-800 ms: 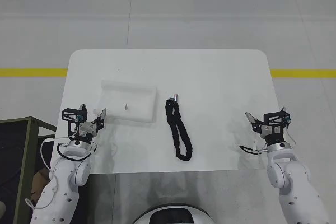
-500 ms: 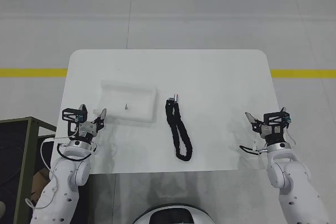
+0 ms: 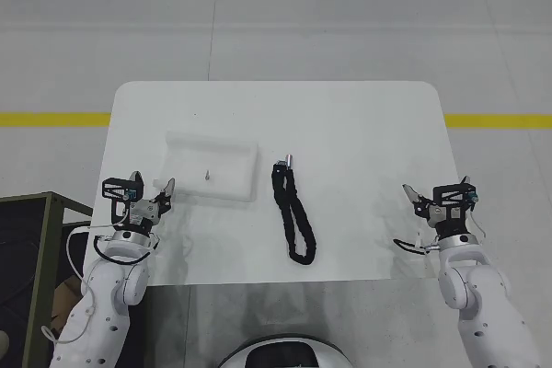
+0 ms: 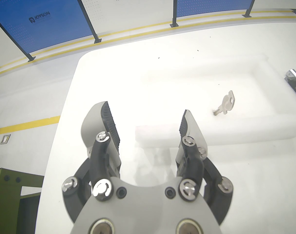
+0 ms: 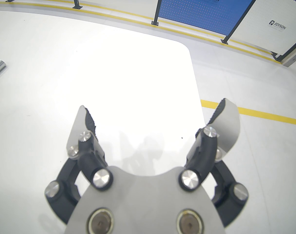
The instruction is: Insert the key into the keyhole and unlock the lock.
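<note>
At the lower left of the top view, the left jaws stand apart with nothing between them. They hover over the bench (image 3: 350,120) near its left edge and face the tray, which puts them in line for a short reach to the key.

Just right of them, the white foam tray (image 3: 244,147) sits left of centre. The key (image 4: 224,104) is on its sunken floor, about mid-tray. In the left wrist view it seems to rest with its tip down in the foam and its head raised at a lean. I judge it was set that way to give you a head to pinch rather than a flat blade to scrape off the surface. The key is thin, so expect it to tip or twist if the jaws close off-centre.

Further right, at the middle of the frame, the black cable lock (image 3: 293,216) lies doubled in a long loop. It is just beside the tray without touching it. Its metal end (image 3: 287,164) points toward the upper edge, level with the key. You cannot see the keyhole from here, so check which way it faces before you aim the key.

At the lower right, the right jaws are also spread wide and empty, well apart from the lock. That arm is likely placed to steady the lock body while the other brings the key. Nothing has been grasped yet.
</note>
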Robot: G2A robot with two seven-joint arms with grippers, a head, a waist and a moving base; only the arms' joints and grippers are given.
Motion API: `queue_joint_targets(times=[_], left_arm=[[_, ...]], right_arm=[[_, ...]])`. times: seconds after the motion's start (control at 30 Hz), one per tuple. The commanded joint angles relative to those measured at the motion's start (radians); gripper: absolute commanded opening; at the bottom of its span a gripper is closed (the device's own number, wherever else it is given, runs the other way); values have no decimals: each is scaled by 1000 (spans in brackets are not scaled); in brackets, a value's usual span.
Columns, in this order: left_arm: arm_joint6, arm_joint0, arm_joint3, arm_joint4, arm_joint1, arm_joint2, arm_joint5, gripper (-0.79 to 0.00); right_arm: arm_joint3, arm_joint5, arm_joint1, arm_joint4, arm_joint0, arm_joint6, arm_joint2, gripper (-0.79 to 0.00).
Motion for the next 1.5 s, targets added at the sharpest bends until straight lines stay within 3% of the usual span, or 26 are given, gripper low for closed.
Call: queue_joint_targets(times=[0.0, 0.07, 0.1, 0.2, 0.3, 0.4, 0.47, 0.57, 0.7, 0.77, 1.0, 1.07, 1.17, 1.3, 1.43, 1.47], left_arm=[[0, 0, 0, 0, 0, 0, 0, -242], [0, 0, 0, 0, 0, 0, 0, -242], [-5, -3, -3, 0, 0, 0, -3, 0], [-150, -63, -66, -31, 1, -9, -10, 0], [-436, -169, -181, -93, 1, -4, 21, 0], [-796, -307, -249, -178, -1, 37, 55, 0], [-1041, -420, -237, -223, -2, 74, 96, 0], [-1301, -576, -174, -251, -5, 147, 130, 0], [-1495, -712, -42, -297, -12, 212, 190, 0], [-1532, -736, -2, -323, -14, 213, 215, 0], [-1532, -736, -2, -323, -14, 213, 215, 0], [-1536, -720, 46, -346, -14, 218, 221, 0], [-1536, -756, 151, -456, -10, 213, 194, 0], [-1536, -788, 211, -513, 3, 242, 167, 0], [-1536, -811, 235, -505, 16, 283, 163, -225], [-1536, -814, 237, -507, 18, 291, 165, -249]], right_arm=[[0, 0, 0, 0, 0, 0, 0, -1], [0, 0, 0, 0, 0, 0, 0, -1], [0, 0, 0, 0, 0, 0, 0, 0], [0, 0, 0, 0, 0, 0, 0, 0], [0, 0, 0, 0, 0, 0, 0, 0], [0, 0, 0, 0, 0, 0, 0, 0], [0, 0, 0, 0, 0, 0, 0, 0], [0, 0, 0, 0, 0, 0, 0, 0], [0, 0, 0, 0, 0, 0, 0, 0], [0, 0, 0, 0, 0, 0, 0, 0], [0, 0, 0, 0, 0, 0, 0, 0], [0, 0, 0, 0, 0, 0, 0, 0], [0, 0, 0, 0, 0, 0, 0, 0], [0, 0, 0, 0, 0, 0, 0, 0], [0, 0, 0, 0, 0, 0, 0, 0], [0, 0, 0, 0, 0, 0, 0, 0]])
